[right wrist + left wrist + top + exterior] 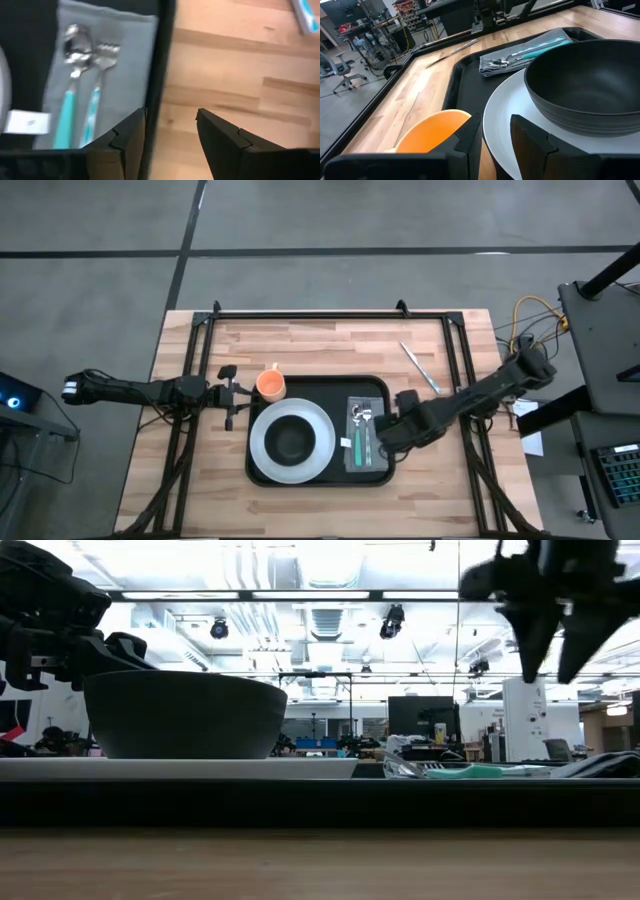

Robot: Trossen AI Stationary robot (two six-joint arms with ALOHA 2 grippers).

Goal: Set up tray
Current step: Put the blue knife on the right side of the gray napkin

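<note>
Tray (262,395) sits mid-bench (330,340), a bit toward 6 o'clock from centre in the overhead shot. On it: white plate (262,448) with a dark bowl (291,441), and toward 3 o'clock a grey napkin (357,462) carrying a teal-handled spoon (70,95) and fork (96,95). Overhead those two show as separate pieces; the right wrist cam splits them cleanly, side by side. It also shows a small white tag (27,122) on the napkin, can't read it.

Right pincer (385,435) hangs over the tray's 3 o'clock rim, fingers apart, nothing between them. In the low view it's clearly up off the napkin, which the overhead can't tell you.

Left pincer (240,390) is at the tray's 9 o'clock side next to an orange cup (270,384), fingers only narrowly parted, holding nothing. Left wrist cam cuts the cup off at the frame edge.

Knife (420,367) lies on bare bench toward 2 o'clock, off the tray. Low view hides the cup and knife
</note>
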